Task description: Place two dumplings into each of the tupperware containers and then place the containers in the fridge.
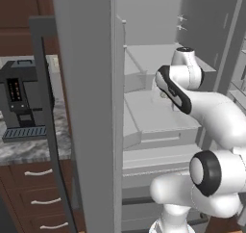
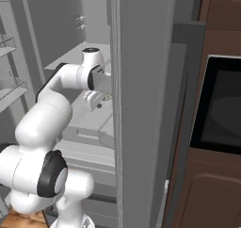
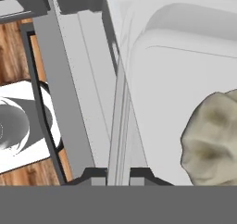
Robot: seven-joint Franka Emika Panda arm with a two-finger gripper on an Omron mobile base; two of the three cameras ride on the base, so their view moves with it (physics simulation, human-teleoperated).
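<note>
Arm reaches into the open fridge (image 1: pixel 158 126); claw (image 3: pixel 118 174) sits pinched on the rim of a container (image 3: pixel 180 93) with a dumpling (image 3: pixel 213 140) inside, at shelf level as far as the base views suggest; step looks like the fridge placement. Next: likely set the box flat on the shelf, let go, back out without snagging the rim or the door (image 1: pixel 91 107)

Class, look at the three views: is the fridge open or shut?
Open. The fridge shows its pale inner shelves, its door swung out edge-on, and the arm reaches inside to a shelf.
</note>
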